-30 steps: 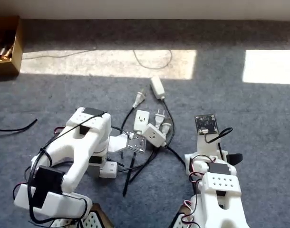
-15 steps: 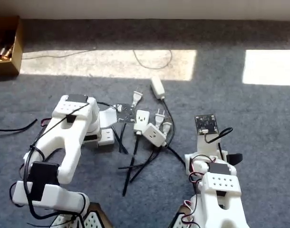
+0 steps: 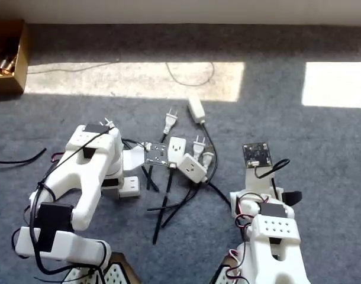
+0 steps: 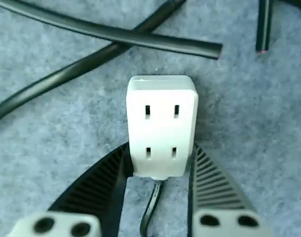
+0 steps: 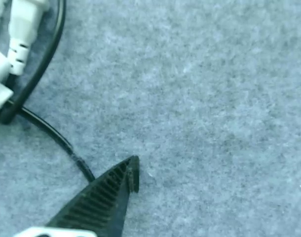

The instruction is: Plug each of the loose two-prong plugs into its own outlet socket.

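Closest in, the left wrist view shows what the overhead camera hides: the left gripper is clamped on the outlet socket, its ribbed black fingers pressed to both sides of the block's near end. The block is white and rounded, faces up with two pairs of slots, and has a thin cord leaving its near end. Two black cables cross on the grey carpet just beyond it. The right wrist view has the right gripper low over bare carpet beside a thin black cable; it is wide open. In the high view the held socket lies just ahead of the left arm's wrist, clear of the other outlet sockets. One loose plug lies beside them, another plug farther off, and a white adapter beyond.
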### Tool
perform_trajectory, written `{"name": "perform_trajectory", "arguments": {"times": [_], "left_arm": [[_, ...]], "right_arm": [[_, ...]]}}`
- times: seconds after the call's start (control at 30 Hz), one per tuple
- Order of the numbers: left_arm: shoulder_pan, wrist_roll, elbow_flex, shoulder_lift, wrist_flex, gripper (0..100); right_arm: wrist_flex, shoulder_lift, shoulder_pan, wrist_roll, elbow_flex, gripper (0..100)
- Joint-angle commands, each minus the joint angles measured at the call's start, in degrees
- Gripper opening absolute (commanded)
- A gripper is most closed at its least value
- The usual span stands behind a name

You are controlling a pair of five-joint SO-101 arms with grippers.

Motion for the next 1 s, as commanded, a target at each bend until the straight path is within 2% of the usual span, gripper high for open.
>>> {"name": "perform_trajectory", "arguments": {"times": [0.0,0.13,0.37,0.5,0.57,0.67,0.77,0.87,0.97], "left_arm": [[-0.4,2.5,-0.8,-0.9,0.6,22],[-0.4,3.4,-3.5,-0.9,2.9,33],[-1.8,3.4,-13.4,-9.8,11.9,33],[-8.0,5.1,-17.4,-17.6,13.3,33],[-11.4,10.8,-16.0,-20.0,12.8,33],[-15.2,23.6,-10.3,-19.8,9.0,33],[-18.9,35.8,-2.9,-19.5,-0.3,33],[-19.9,41.1,4.3,-19.6,-9.6,33],[-20.2,43.0,6.9,-19.8,-16.4,33]], "right_arm": [[-0.7,-0.8,0.0,-0.2,-0.1,55.3],[-0.7,-0.8,0.0,-0.2,-0.1,55.3],[-0.7,-0.9,0.4,-0.2,-0.2,55.3],[1.2,-0.6,4.1,2.7,-3.2,55.3],[6.9,-0.5,4.7,3.3,-9.0,55.3],[18.9,-0.5,3.8,3.4,-21.7,55.3],[27.2,-0.4,0.6,3.2,-35.4,55.3],[31.9,0.7,-4.4,2.3,-46.1,55.3],[34.4,7.9,-8.5,-2.8,-52.0,55.3]]}}
